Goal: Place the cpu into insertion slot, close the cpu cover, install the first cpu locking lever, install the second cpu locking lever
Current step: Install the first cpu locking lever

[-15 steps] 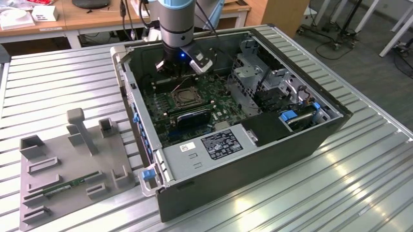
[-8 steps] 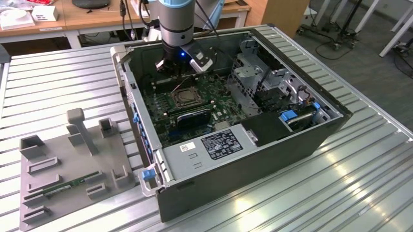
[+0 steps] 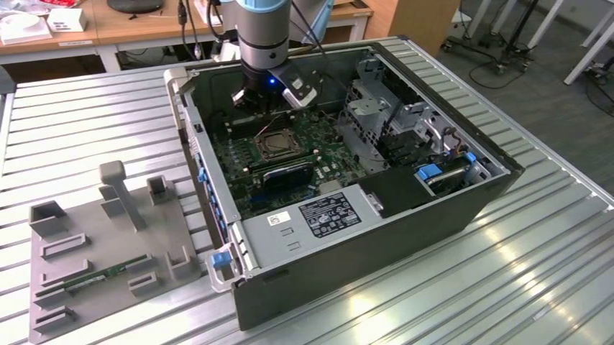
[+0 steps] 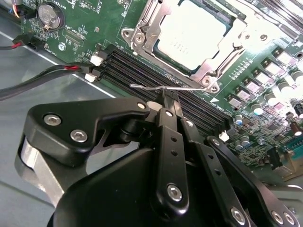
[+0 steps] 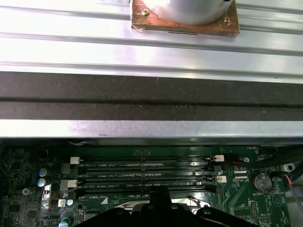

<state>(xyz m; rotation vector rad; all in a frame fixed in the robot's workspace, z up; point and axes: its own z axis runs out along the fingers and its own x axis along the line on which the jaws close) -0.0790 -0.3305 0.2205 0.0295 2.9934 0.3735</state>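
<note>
gripper [image 4: 165, 97]: fingers pinched together, empty, beside the locking lever [image 4: 142, 87], a thin wire rod. Can't tell which of the two levers it is.
- lever's long axis runs across the black memory slots [image 4: 142, 71]. One end meets a corner of the socket frame, the other ends in a small hook out over the slots. Can't tell how far it stands off the board.
- cpu [image 4: 189, 33] is seated in the insertion slot [image 3: 278, 146], lying flat with its metal top up.
- cpu cover [image 4: 215, 64] is down flat around it, the chip top showing through the cut-out.
- socket sits just beside the memory slots on the green motherboard [image 4: 118, 14], one edge parallel to them.
- coin cell [image 4: 50, 15] and red/black cables [image 4: 47, 75] sit off one end of the slots.

Writing: faint marks on the chip top and white silk-screen lettering along the slots [image 5: 142, 172] in the first wrist view. There the gripper [image 5: 158, 191] pokes in at the edge. The power supply [image 3: 317, 223] carries a dark label [image 3: 326, 212] plus a small white one. Print not transcribed.

Exterior view: gripper [image 3: 267, 97] is down inside the open computer case [image 3: 403, 215], at the far end of the board. The case lies on a slatted metal table [image 3: 518, 273]. A grey fixture tray [image 3: 106, 244] at the exterior view's left holds a memory stick [image 3: 96, 277].
</note>
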